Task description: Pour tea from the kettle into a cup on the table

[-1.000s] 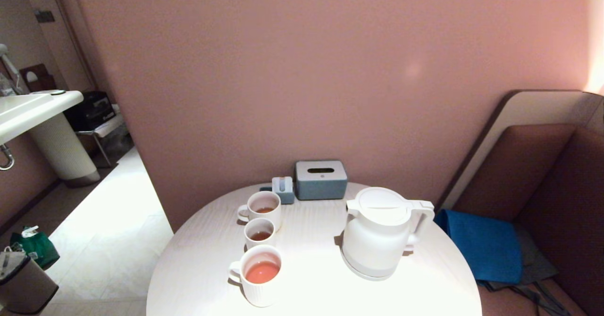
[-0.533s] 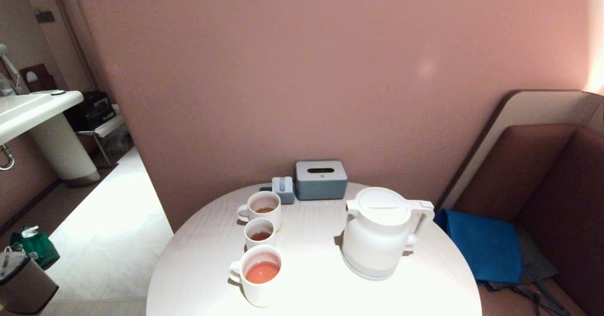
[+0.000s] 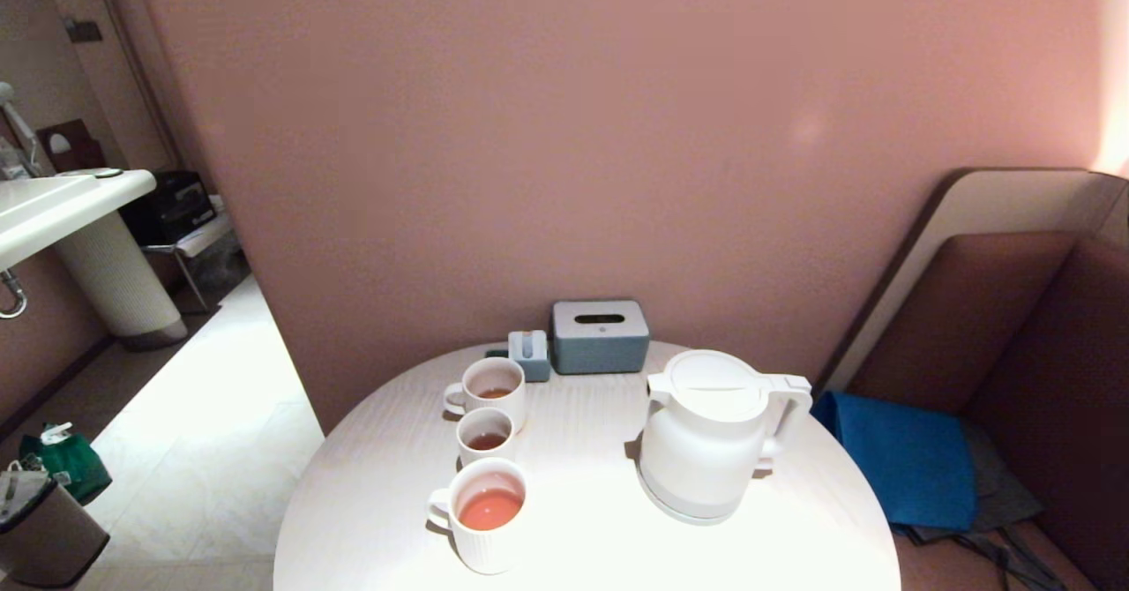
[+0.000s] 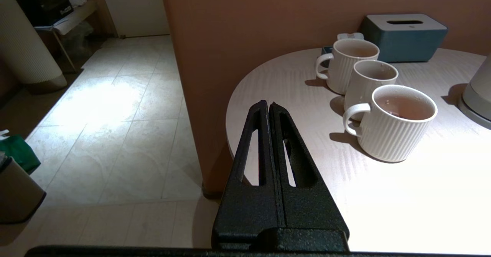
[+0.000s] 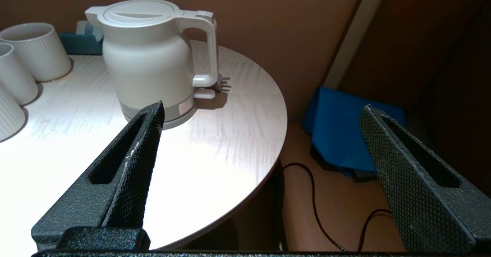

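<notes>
Neither end effector is seen in the head view. The near edge of the tabletop [image 3: 370, 520] is cut off by the frame's lower edge. In the left wrist view, only a sliver of the kettle [image 4: 477, 96] is shown at the frame edge. The contents of the kettle are concealed by its closed lid [image 3: 710, 385]. The small blue item [image 3: 529, 355] beside the grey box [image 3: 600, 335] cannot be identified.
</notes>
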Controlling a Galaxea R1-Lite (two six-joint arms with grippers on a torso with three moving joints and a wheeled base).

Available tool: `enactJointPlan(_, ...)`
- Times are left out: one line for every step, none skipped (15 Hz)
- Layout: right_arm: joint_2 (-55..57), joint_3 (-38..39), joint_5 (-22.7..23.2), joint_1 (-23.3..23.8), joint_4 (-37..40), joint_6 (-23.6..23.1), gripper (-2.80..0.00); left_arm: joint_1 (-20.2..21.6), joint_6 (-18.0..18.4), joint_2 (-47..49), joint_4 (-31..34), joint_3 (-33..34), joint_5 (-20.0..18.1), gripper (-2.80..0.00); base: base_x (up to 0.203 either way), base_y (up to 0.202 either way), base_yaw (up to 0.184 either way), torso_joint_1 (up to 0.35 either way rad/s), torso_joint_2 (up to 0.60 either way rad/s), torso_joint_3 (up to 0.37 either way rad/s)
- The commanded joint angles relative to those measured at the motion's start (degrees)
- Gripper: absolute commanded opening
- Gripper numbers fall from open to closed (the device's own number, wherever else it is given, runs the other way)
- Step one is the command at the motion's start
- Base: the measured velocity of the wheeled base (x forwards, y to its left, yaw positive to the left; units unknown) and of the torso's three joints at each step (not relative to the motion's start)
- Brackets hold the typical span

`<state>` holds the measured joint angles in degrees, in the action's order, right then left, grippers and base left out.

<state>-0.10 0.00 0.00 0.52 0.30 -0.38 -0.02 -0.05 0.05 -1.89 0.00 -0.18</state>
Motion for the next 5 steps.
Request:
enactJointPlan(0.1, 0.0, 0.0, 0.0, -0.15, 0.29, 0.0, -0.06, -0.04, 0.04, -0.04, 0.0, 0.01, -2.8, 0.0, 0.0, 0.0, 0.0, 0.0, 0.0)
enactJointPlan(0.1, 0.0, 0.0, 0.0, -0.22, 0.38, 0.0, -0.04, -0.04, 0.04, -0.04, 0.0, 0.01, -2.8, 0.0, 0.0, 0.0, 0.0, 0.0, 0.0)
enactJointPlan(0.1, 0.0, 0.0, 0.0, -0.22, 0.38, 0.0, -0.05, -0.04, 0.04, -0.04, 0.0, 0.01, -2.8, 0.0, 0.0, 0.0, 0.0, 0.0, 0.0)
enactJointPlan(0.1, 0.0, 0.0, 0.0, -0.22, 0.38, 0.0, -0.06, -0.04, 0.04, -0.04, 0.0, 0.01, -2.8, 0.0, 0.0, 0.0, 0.0, 0.0, 0.0)
enactJointPlan(0.1, 0.0, 0.0, 0.0, -0.22, 0.38, 0.0, 0.02, -0.04, 0.04, -0.04, 0.0, 0.01, -2.8, 0.0, 0.0, 0.0, 0.0, 0.0, 0.0)
